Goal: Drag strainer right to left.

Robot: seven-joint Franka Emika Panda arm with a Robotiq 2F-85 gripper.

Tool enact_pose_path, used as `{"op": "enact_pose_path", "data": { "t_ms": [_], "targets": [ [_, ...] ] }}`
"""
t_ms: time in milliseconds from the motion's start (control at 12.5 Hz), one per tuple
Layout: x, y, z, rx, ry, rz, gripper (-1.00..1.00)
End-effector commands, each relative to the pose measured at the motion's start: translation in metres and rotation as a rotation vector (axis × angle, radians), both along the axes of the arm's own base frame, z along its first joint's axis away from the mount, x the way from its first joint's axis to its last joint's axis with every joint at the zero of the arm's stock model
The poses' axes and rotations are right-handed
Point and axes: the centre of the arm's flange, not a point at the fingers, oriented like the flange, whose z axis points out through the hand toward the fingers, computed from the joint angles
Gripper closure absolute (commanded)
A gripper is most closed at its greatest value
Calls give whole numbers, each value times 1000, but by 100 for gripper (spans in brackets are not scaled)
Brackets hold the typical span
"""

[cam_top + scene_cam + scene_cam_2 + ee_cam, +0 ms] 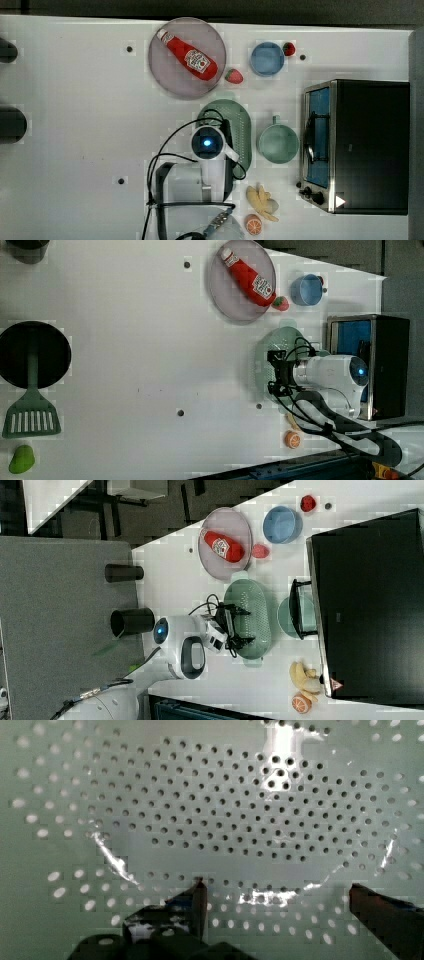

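The arm reaches out over the white counter [90, 125] with its end effector [275, 895] down inside the strainer [241, 131], its two fingers spread wide and nothing between them. In the wrist view the dark fingertips [199, 892] stand well apart just above the perforated floor of the basket; I cannot tell whether they touch it.

The strainer is a pale green oval basket. In the top view it lies near the middle of the counter, partly under the arm's white wrist, with the green mug [278, 143] just beside it on the top view's right. Beyond the mug stands a toaster oven [356, 146].

Toward the top view's upper edge, a grey plate [165, 75] carries a red ketchup bottle [190, 55] lying on its side. A strawberry [233, 76] sits just beside the plate's rim, between the plate and the strainer. A small blue bowl [267, 59] is further to the top view's right, with another red fruit [289, 48] right next to it.

Near the arm's base lie a banana [261, 202] and an orange half [253, 224]. In the left view, far off at the left view's left, a green spatula [31, 412] rests with its handle across a black pan [50, 355].
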Motion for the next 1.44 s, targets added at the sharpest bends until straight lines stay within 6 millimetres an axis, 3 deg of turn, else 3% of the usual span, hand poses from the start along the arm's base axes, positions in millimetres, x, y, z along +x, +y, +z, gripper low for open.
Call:
{"op": "enact_pose_path", "data": {
  "t_ms": [80, 880, 1440],
  "targets": [
    [0, 23, 9, -9, -11, -37, -100],
    [-9, 146, 9, 7, -15, -147, -100],
    [2, 214, 6, 41, -25, -100, -100]
  ]
}}
